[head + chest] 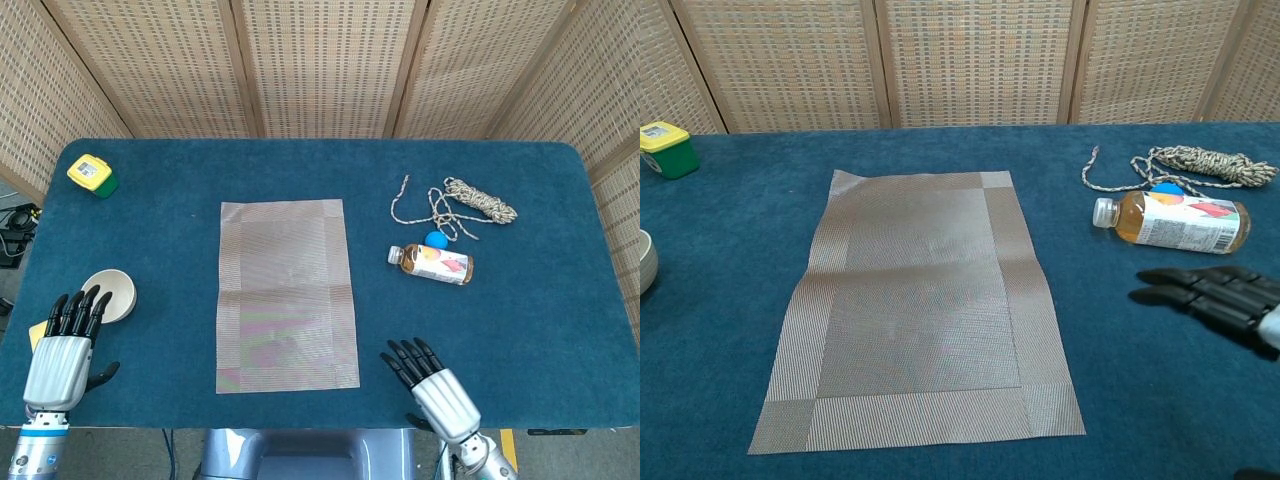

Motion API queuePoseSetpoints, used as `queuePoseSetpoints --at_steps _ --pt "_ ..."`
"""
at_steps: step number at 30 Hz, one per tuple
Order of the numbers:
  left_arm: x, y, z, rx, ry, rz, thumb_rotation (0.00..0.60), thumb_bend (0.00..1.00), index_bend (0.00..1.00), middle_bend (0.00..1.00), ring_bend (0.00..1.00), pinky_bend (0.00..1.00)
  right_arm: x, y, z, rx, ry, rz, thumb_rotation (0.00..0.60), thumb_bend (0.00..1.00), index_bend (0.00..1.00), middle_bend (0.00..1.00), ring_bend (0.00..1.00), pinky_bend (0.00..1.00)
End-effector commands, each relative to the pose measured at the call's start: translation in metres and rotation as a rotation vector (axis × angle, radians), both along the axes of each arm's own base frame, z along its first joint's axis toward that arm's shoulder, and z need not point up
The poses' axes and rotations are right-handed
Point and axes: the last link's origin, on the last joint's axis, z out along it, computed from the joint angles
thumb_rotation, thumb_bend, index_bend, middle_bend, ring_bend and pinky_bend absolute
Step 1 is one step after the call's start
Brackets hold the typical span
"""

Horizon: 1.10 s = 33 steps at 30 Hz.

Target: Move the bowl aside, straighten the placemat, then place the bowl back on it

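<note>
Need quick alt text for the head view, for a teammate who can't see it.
A bare woven placemat lies mid-table; the bowl sits off it to the left, by the open left hand. The open right hand hovers near the mat's lower right corner.
</note>
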Motion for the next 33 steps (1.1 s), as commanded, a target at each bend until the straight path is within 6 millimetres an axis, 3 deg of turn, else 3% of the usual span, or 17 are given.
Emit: queuePoseSetpoints --at_steps 1,11,33 --pt "-0.001 0.0 0.0 0.001 -0.001 0.001 0.6 0.07 0.0 0.0 0.0 0.0 0.015 0.003 -0.026 0.043 -0.003 0.025 0.6 0.0 0.0 0.0 0.0 0.0" --pt "-0.003 0.003 -0.001 -0.005 -0.005 0.011 0.6 0.07 0.0 0.0 0.0 0.0 0.037 -0.006 -0.056 0.022 -0.094 0.0 0.6 0.0 0.0 0.0 0.0 0.0" --pt "-0.007 0.01 -0.003 -0.011 -0.012 0.032 0.6 0.07 0.0 0.0 0.0 0.0 0.042 -0.029 -0.087 0.055 -0.067 -0.071 0.6 0.0 0.0 0.0 0.0 0.0"
